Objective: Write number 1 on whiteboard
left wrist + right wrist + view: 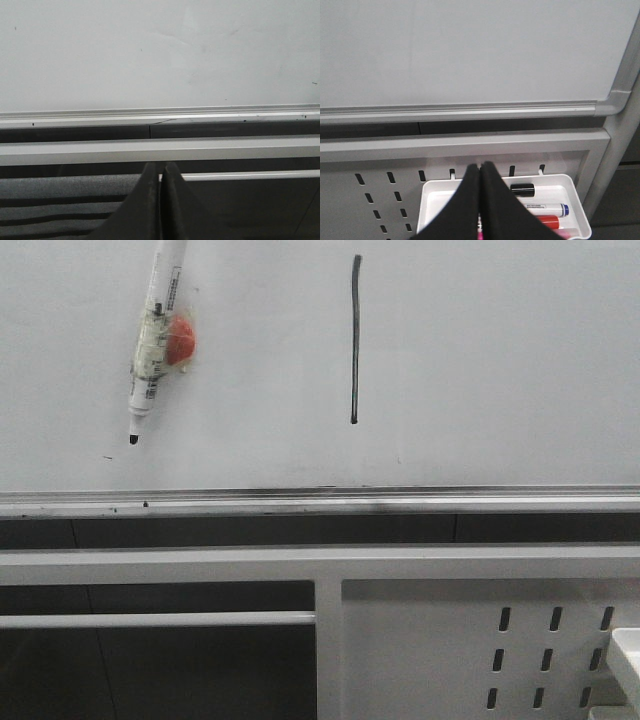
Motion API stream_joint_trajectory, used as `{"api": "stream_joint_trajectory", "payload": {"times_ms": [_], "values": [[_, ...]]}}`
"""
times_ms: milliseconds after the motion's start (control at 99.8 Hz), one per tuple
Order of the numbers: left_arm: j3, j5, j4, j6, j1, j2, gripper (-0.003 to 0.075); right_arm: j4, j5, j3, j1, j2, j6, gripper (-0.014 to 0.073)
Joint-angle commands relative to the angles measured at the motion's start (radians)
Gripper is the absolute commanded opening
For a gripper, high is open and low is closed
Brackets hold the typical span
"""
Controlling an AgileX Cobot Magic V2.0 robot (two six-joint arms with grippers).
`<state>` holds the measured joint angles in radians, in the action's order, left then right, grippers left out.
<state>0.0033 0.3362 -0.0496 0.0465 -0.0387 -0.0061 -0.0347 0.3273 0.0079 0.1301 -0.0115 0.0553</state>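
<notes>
The left pincer (pixel 160 200) has its dark fingers (pixel 142 205) pressed together, nothing between them. Beyond it runs a pale frame bar (pixel 160 150), then the silver tray rail (pixel 160 116) and the bare, faintly smudged whiteboard (pixel 160 50).

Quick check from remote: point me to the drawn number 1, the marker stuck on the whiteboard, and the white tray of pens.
number 1 (pixel 355 340), front view, middle of the black stroke.
marker (pixel 152 340), front view, middle of its white barrel, beside the red blob.
white tray (pixel 570 181), right wrist view, on its far rim.
</notes>
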Motion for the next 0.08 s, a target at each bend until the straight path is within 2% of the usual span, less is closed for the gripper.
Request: {"api": "stream_joint_trajectory", "payload": {"times_ms": [0, 70], "values": [[0.036, -0.055, -0.011, -0.001, 0.002, -0.021, -0.002, 0.01, -0.024, 0.013, -0.001, -0.018, 0.01, -0.0069], [0.036, -0.055, -0.011, -0.001, 0.002, -0.021, -0.002, 0.01, -0.024, 0.013, -0.001, -0.018, 0.01, -0.0069]]}}
